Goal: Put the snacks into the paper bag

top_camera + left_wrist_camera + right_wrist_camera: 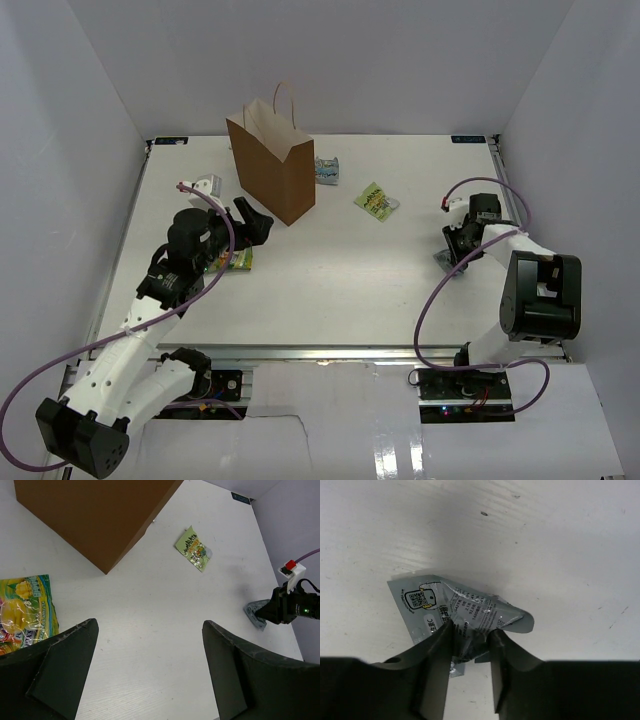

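My right gripper (470,642) pinches only a crumpled fold of the grey packet (427,602), which may slip free when I lift.

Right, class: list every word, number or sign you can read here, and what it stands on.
No text reads clearly.
Crumpled grey plastic snack packet: a QR code and small print, too blurred.
Flat yellow-green plastic packet: dark lettering, too small.
Glossy yellow plastic packet: print blurred.
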`<state>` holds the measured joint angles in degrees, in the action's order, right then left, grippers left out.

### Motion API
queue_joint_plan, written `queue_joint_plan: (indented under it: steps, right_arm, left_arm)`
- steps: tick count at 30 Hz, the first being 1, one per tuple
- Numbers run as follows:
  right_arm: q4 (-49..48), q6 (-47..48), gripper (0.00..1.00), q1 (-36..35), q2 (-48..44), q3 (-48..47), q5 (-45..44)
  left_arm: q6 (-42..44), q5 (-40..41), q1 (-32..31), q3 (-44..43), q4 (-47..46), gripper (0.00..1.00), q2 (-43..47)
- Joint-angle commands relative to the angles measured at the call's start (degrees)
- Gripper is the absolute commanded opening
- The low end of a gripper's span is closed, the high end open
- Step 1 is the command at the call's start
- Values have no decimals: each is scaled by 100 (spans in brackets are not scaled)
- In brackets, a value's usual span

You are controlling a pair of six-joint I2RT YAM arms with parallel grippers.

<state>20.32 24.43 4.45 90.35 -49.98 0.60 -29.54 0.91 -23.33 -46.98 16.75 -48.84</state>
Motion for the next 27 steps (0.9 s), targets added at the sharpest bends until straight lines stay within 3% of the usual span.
queue_joint_plan:
  steps: [1,5,6,11,14,19,23,27]
  right_arm:
    - [-151,176,28,30,-184,102,467]
    - [51,439,15,21,-526,41,1063]
    - [182,710,13,30,-675,-116,1622]
    - [1027,1328,12,-40,-957,-960,3960]
    - [940,1048,10,-661,-861,-1794,4491]
    - [264,4,8,-2033,-484,-3540,3854]
    - [-675,-682,8,-3289,270,-4946,2266]
    - [-1501,-1201,8,-3976,1115,-6145,909]
  left_arm:
    - [-43,85,30,40,65,95,103]
    - [-61,103,22,49,100,95,111]
    - [-61,111,30,57,109,96,111]
    - [-568,618,30,145,363,95,103]
    - [-1340,1216,30,233,811,95,59]
    - [-2625,1623,30,540,1312,95,85]
    - [-3382,1702,30,638,1673,95,15]
    - [-3655,1632,22,681,1875,95,50]
